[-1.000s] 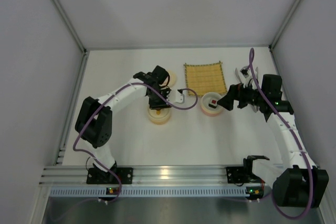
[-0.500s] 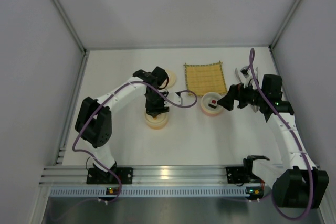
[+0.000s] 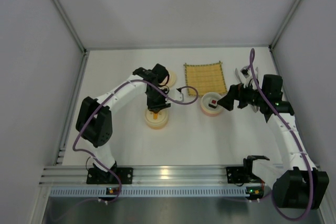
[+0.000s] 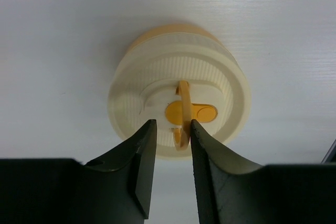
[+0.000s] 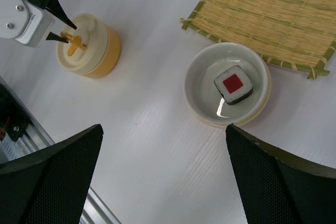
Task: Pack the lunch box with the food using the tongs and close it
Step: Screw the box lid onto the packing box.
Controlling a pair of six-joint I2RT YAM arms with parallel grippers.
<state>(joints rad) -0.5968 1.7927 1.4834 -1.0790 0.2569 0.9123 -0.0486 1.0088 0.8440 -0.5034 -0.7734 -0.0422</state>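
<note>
Your left gripper (image 4: 170,129) hangs over the lunch box (image 4: 131,85), jaws narrowed about its lid handle (image 4: 182,109), presumably to lift it; whether they grip it is unclear. Well beside it, your right gripper (image 5: 163,129) gapes empty.

We saw bright, even overhead light on the desk (image 3: 210,140), shadows soft, glare flaring on the front rail (image 3: 168,172), a glint in the bowl (image 5: 202,85), left gripper (image 4: 172,124) dark and slightly blurred.

White table (image 3: 210,145): mat (image 3: 205,78), bowl (image 3: 202,109), lidded container (image 3: 157,121)
</note>
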